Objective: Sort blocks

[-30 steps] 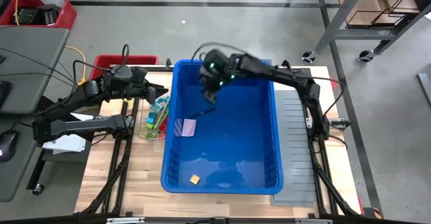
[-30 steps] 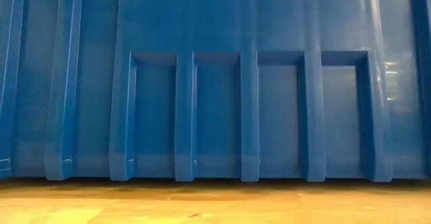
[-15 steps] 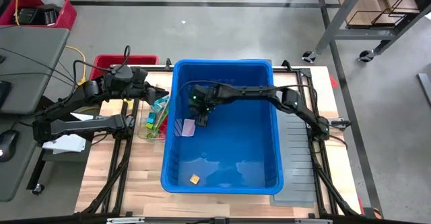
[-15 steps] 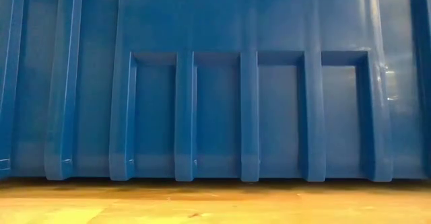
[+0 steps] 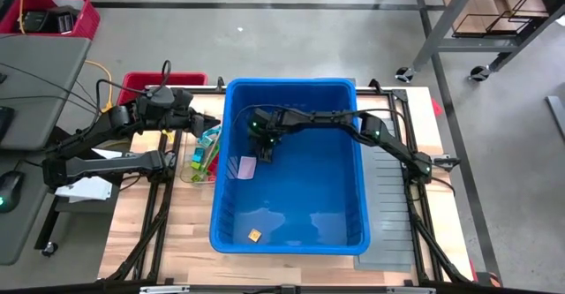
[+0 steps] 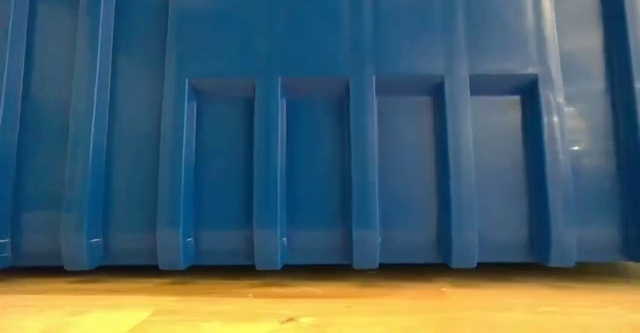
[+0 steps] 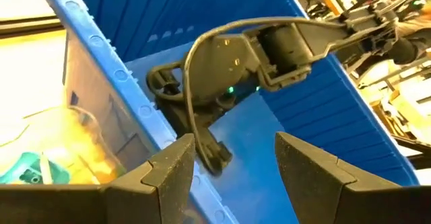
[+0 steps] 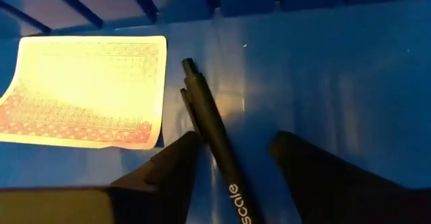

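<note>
Inside the large blue plastic bin (image 5: 291, 83), near its left wall, your right gripper (image 5: 265, 153) was reaching down to the floor. Its wrist view showed the two dark fingers (image 8: 168, 167) spread apart, with a slim black pen (image 8: 214, 133) lying on the blue floor between them. The pen ran close along one finger and stood clear of the other, so you had nothing pinched. Just beside the pen lay a pale rectangular card with a fine printed pattern (image 8: 87, 89) (image 5: 248, 166), flat on the bin floor; from above it showed next to the gripper.

Your left gripper (image 5: 214, 124) hung outside the bin, just beside its left rim. Its fingers (image 7: 168, 173) were spread too, and nothing sat between them. Through them you could see the right arm working in the bin.

Most of the small coloured toy blocks (image 5: 205, 151) sat in a clear plastic container (image 7: 54, 150) on the wooden table (image 5: 185, 232), touching or nearly touching the bin's left wall, below the left gripper. Teal and yellow pieces showed through its wall. One tiny yellow block (image 5: 254, 235) lay alone on the bin floor near the front wall, well apart from both grippers.

From table height you saw only the bin's ribbed blue wall (image 6: 320, 123) standing on the wood.
</note>
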`<action>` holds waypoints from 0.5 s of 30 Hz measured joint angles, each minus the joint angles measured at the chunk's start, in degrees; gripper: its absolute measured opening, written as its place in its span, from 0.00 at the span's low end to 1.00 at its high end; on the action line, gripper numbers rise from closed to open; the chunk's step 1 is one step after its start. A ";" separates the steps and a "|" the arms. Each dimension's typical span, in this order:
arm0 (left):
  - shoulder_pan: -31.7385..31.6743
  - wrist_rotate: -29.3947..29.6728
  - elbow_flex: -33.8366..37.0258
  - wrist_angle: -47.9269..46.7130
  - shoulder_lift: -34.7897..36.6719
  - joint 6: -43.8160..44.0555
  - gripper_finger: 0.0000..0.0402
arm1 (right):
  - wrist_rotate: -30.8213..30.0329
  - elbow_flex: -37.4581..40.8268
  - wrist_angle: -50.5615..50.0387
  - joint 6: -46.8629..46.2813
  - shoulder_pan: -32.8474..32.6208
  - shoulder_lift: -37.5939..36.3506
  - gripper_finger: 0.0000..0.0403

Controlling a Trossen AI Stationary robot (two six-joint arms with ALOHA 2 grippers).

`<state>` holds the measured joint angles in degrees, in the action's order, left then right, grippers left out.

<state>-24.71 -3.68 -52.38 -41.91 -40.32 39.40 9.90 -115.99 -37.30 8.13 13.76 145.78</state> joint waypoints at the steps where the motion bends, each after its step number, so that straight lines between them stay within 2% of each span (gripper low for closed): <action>1: 0.00 0.14 0.00 -0.34 -0.02 -0.02 0.50 | 0.78 -0.17 -0.51 1.05 0.00 0.54 0.46; 3: 0.02 0.87 0.00 -1.07 -0.02 -0.04 0.50 | 0.85 -0.28 -1.49 3.36 -0.46 0.89 0.37; 8: 0.00 3.77 0.00 -1.88 -0.02 -0.49 0.50 | -3.39 -0.28 -2.42 5.67 -2.80 0.84 0.07; 11: 0.00 3.93 0.00 -1.84 -0.02 -0.46 0.50 | -5.29 -0.28 -2.65 4.48 -3.33 0.77 0.03; 15: 0.04 3.94 0.00 -1.60 0.11 0.34 0.50 | -4.61 -0.28 -2.71 1.94 -3.48 0.72 0.02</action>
<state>-24.67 0.26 -52.38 -43.50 -40.21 39.74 5.28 -116.27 -40.01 10.06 10.28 146.50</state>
